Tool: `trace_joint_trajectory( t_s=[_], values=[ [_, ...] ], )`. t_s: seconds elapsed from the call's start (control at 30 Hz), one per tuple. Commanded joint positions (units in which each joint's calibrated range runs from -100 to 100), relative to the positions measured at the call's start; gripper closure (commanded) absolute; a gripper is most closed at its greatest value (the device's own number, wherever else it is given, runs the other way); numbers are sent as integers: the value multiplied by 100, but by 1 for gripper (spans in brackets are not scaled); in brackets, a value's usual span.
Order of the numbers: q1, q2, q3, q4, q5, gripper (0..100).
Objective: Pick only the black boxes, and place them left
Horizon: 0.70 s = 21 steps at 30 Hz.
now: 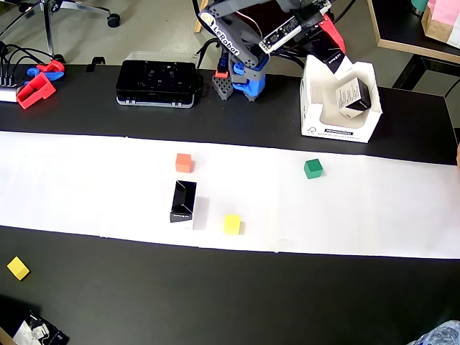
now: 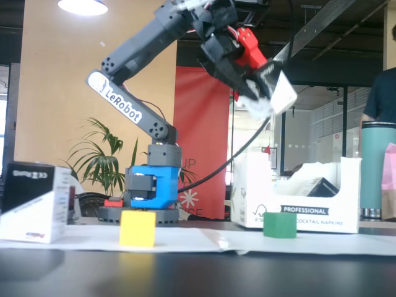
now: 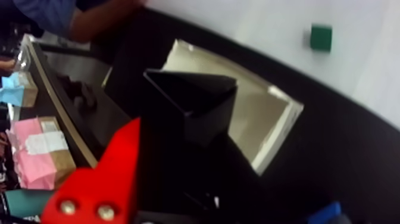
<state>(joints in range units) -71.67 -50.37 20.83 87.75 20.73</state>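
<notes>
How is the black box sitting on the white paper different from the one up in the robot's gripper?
The black box on the paper stands on the white strip, untouched; the held black box hangs tilted in the gripper, above the white tray. The first sits among colored cubes; the second is up off the table. Both are glossy black with white sides.

A black bench (image 1: 144, 287) carries a wide white paper strip (image 1: 72, 180). In the fixed view, an orange wall (image 2: 55, 93) stands far left, with a red banner (image 2: 201, 124), a leafy plant (image 2: 102, 161) and a bright ceiling lamp (image 2: 82, 6).
</notes>
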Motion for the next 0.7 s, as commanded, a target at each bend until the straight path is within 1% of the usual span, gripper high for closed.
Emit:
trace_joint_trajectory(
  t_s=[0.0,0.13,0.47,0.5,0.53,0.67],
  values=[
    [-625,592,-461,430,-605,93],
    [-902,1280,-585,509,-836,93],
    [-1092,2749,-1507,477,-810,93],
    [-1092,2836,-1551,485,-810,91],
    [-1092,2915,-1587,517,-810,88],
    [-1075,2939,-1524,525,-784,64]
  ],
)
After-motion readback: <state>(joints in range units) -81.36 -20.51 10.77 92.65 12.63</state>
